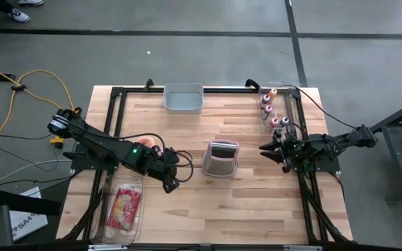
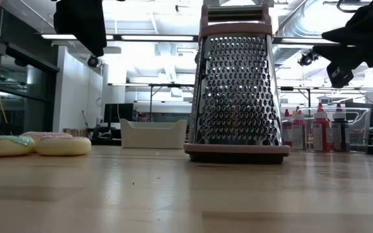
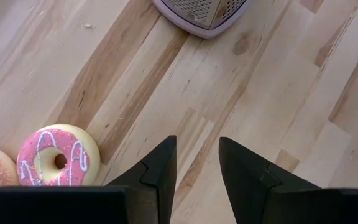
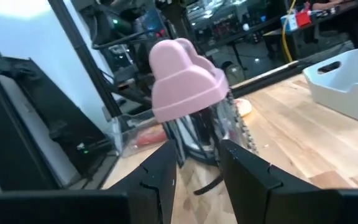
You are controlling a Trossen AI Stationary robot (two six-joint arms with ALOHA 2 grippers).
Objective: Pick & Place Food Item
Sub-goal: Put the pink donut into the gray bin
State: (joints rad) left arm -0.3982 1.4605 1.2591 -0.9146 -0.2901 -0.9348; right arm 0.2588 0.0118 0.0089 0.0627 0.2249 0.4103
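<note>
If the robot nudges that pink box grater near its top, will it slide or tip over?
The box grater stands tall on a modest pink base, so a high push would probably tip it. Its perforated metal walls look stiff. A low push would more likely slide it across the smooth wooden table.

Partial print "SA4" on white box (image 1: 26,222) lying beside the table's left edge

Wooden bench with kitchen items and toy food

The light plank bench (image 1: 243,202) carries a pink-trimmed box grater (image 1: 220,158) near its middle, a grey tub (image 1: 183,97) at the far edge, sauce bottles (image 1: 270,110) at the right, a clear tray (image 1: 123,209) at front left, and frosted donuts (image 3: 57,155) left of the grater.
</note>
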